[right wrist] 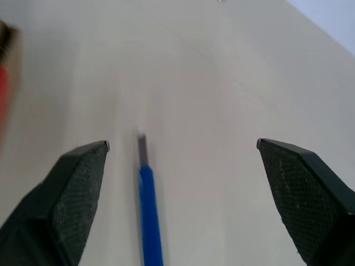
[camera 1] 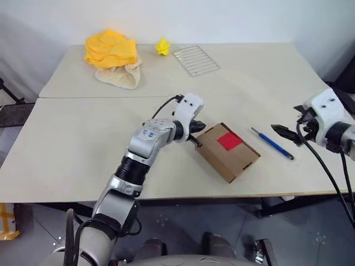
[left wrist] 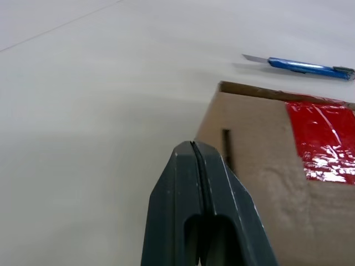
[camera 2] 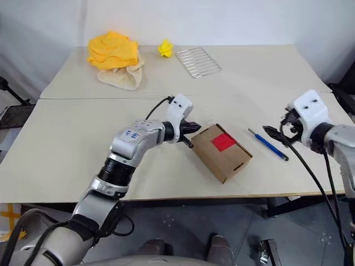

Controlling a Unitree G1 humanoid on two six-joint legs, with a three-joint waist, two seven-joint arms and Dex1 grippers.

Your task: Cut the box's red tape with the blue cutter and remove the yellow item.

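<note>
**Tape uncut, cutter not yet picked up**

The left gripper (camera 1: 197, 142) sits at the left corner of the box (camera 1: 227, 151), its jaws pressed together with nothing between them; whether the tips touch the cardboard is hard to tell. The box lies flat on the surface (camera 1: 83, 144) near the front edge, flaps down, and the red tape (camera 1: 229, 141) across its top looks whole, with no slit showing. Just right of the box, apart from it, the cutter (camera 1: 272, 143) rests on the surface, blade end pointing away from the robot. Further right, the right gripper (camera 1: 289, 134) hovers close to the cutter with jaws spread wide and empty; in the right wrist view the cutter (right wrist: 148, 210) lies between the two fingers but is not gripped.

By this reading the task is at its start: the cutter must be grasped, the tape cut, the flaps opened. The yellow item is presumably sealed inside the box.
</note>
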